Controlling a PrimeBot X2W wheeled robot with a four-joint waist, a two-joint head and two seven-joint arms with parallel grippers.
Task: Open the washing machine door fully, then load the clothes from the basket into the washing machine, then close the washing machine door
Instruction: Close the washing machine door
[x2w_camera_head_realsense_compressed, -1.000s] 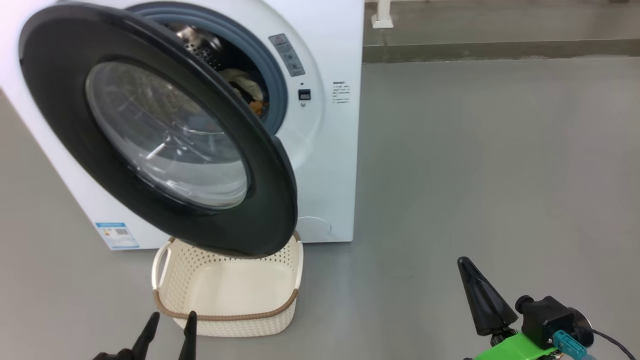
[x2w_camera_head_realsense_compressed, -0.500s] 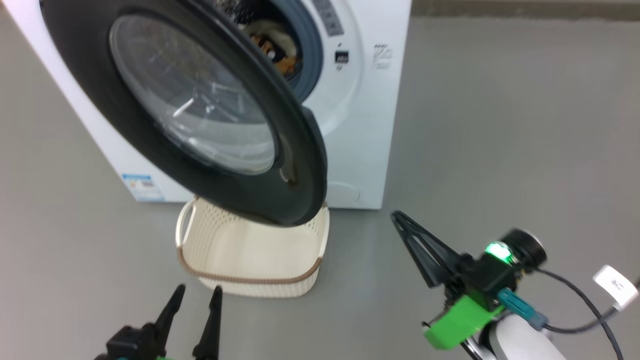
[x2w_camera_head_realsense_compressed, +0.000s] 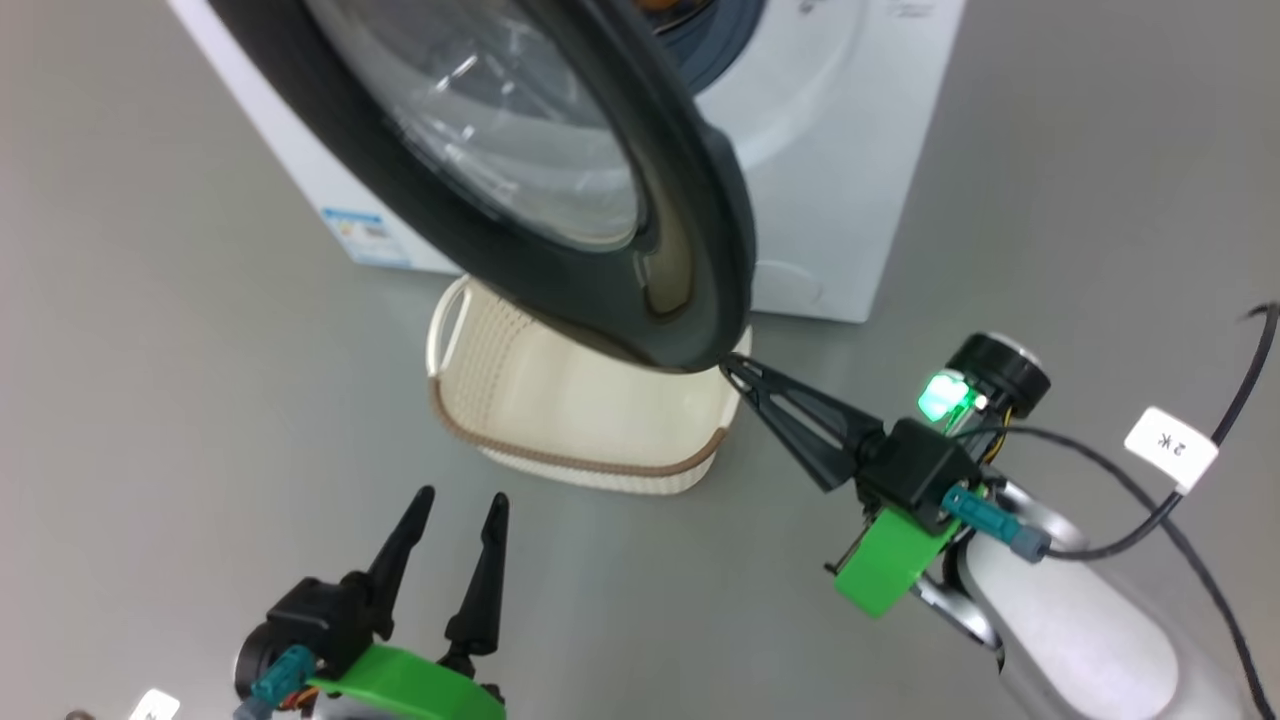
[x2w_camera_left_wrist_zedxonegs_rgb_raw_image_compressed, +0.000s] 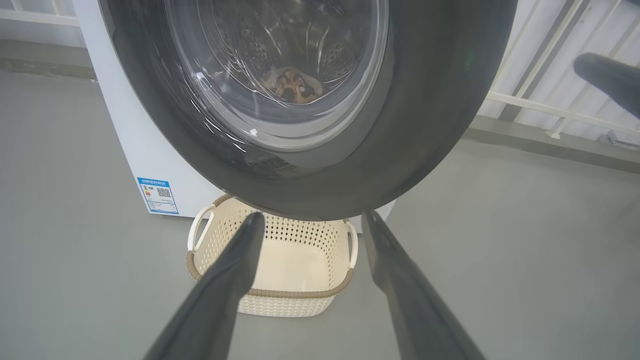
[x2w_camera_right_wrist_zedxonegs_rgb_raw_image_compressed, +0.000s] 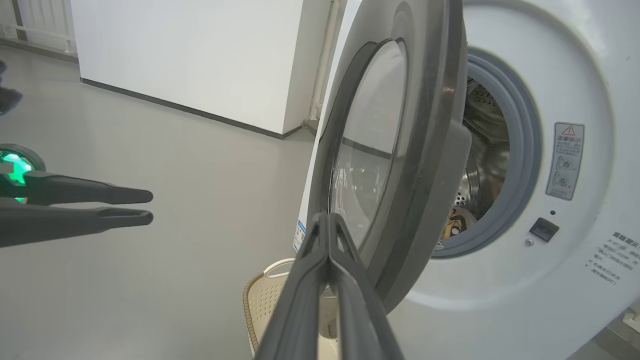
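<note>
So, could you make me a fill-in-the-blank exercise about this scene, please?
The basket is ____.
The clothes lie in the ____ of the washing machine.
The right gripper, tips near the lower rim of the washing machine door, has its fingers ____.
The left gripper has its fingers ____.
Missing words: empty; drum; shut; open.

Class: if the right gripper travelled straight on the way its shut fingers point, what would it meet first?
Most likely the glossy black rim of the round washing machine door, at its lower edge. The right gripper looks almost against it, though depth is unclear.
</note>
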